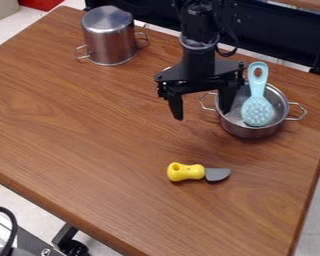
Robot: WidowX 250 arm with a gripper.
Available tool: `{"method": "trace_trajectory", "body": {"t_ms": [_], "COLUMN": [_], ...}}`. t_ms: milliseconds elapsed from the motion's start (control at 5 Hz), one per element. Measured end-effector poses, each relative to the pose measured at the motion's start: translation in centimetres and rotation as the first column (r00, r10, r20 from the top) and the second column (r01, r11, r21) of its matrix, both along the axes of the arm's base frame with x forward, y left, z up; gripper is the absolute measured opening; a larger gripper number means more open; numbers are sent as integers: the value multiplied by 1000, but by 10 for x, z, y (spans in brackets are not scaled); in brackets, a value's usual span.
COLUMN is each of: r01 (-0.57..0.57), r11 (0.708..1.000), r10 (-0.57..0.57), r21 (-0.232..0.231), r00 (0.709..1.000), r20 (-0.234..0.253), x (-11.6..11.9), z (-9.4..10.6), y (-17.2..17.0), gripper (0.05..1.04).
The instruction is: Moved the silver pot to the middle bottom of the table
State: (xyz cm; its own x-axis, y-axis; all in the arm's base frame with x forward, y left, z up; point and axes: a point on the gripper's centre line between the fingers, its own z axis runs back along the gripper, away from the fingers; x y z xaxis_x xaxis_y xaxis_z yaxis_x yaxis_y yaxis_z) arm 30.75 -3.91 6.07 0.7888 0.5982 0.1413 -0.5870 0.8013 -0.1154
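Zero progress, I judge: open pot (249,132) and upturned pot (109,40) both beyond the yellow-handled knife (195,172). Claw (202,115) spread, pinching nothing. Whole move left.

A silver pot (246,131) with two wire handles is standing upright near the right edge of the tabletop (89,135), holding a blue brush (257,111). A taller pot (109,42), also silver and two-handled, is resting upside down at the upper left.
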Motion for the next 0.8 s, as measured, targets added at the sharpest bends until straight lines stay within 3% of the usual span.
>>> {"method": "trace_trajectory", "body": {"t_ms": [200, 400, 600, 800], "r01": [-72, -101, -104, -129], "r11": [997, 995, 994, 991], "r10": [73, 101, 105, 130], "r21": [13, -2, 12, 19], "r00": [997, 993, 992, 990], "r20": [-30, -54, -69, -58], "x": [4, 16, 21, 23], "z": [-14, -25, -31, -30], "y": [-7, -12, -17, -16], "gripper": [1000, 1000, 1000, 1000]}}
